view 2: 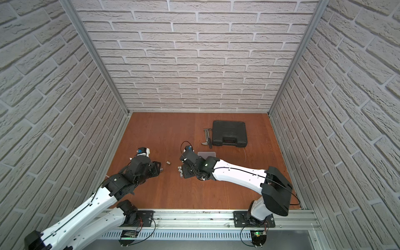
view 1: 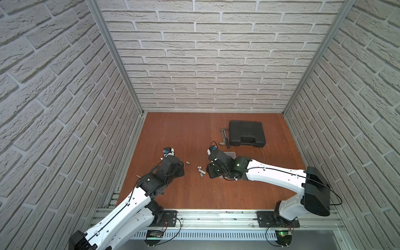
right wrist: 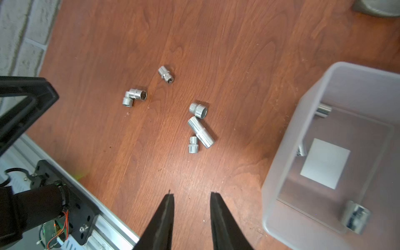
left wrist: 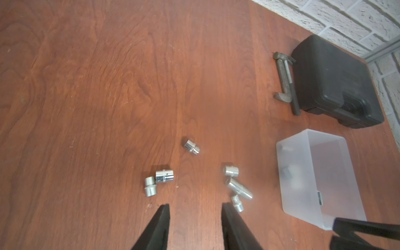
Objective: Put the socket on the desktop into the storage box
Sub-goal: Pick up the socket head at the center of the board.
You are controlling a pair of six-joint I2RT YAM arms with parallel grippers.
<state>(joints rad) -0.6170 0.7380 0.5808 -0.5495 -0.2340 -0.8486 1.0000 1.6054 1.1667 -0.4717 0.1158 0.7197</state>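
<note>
Right wrist cam: 3 sockets [right wrist: 355, 216] already in the storage box [right wrist: 281, 194], 6 loose sockets [right wrist: 201, 132] to go on the desktop [right wrist: 216, 43] nearby, left gripper [left wrist: 195, 205] & right gripper [right wrist: 192, 194] jaws spread, empty, ~1/3 done imo.

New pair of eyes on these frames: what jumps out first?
Six chrome sockets lie scattered on the desktop, between the open, empty left gripper and right gripper. Beside them sits the translucent storage box, holding a few stored sockets. Far back stands a black tool case with a grey metal tool alongside.
</note>
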